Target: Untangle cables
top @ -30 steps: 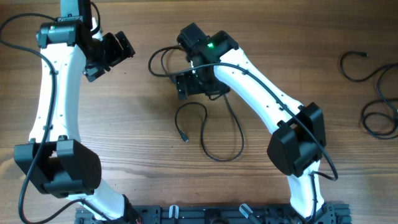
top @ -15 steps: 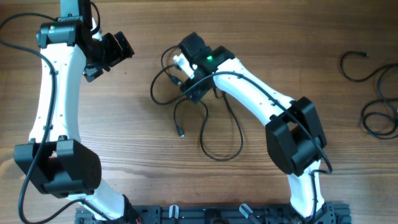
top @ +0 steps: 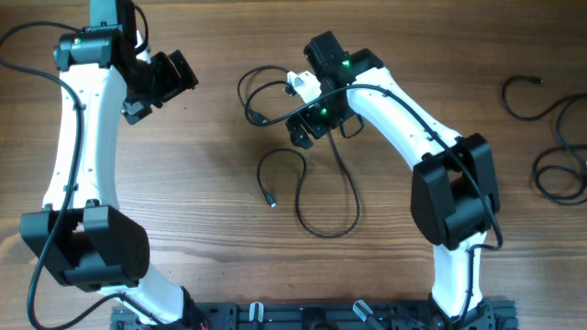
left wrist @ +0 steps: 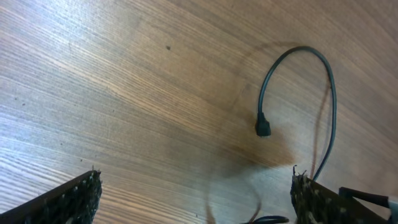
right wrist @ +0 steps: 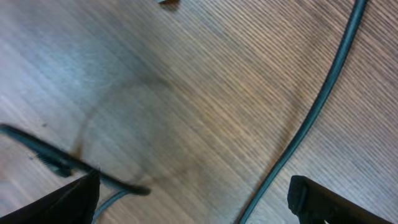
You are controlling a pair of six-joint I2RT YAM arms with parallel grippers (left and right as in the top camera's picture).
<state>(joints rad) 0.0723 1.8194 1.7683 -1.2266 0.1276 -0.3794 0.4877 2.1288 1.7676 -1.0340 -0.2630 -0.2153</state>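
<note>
Rightward and slightly up goes the right gripper [top: 310, 124] since half a second ago, and the upper loop [top: 246, 87] of the tangled cables has stayed put; the left arm has not shifted.

At the left, the left gripper [top: 174, 78] hangs over bare wooden table [top: 202, 183], fingers spread wide with nothing between them, well apart from the tangle. Its wrist camera looks toward a small plug [left wrist: 263, 129] on an arc of cord.

In the middle, the tangle runs up-and-down in the overhead view: the upper loop, then a smaller curl ending in a plug end [top: 271, 203], then a long loop [top: 353, 206] toward the near edge.

The right gripper sits right at the tangle's upper part, jaws apart in its wrist view, with one cord [right wrist: 311, 112] crossing below. It is by far the nearer arm.

Far right, two more cables [top: 550, 110] lie separate.
</note>
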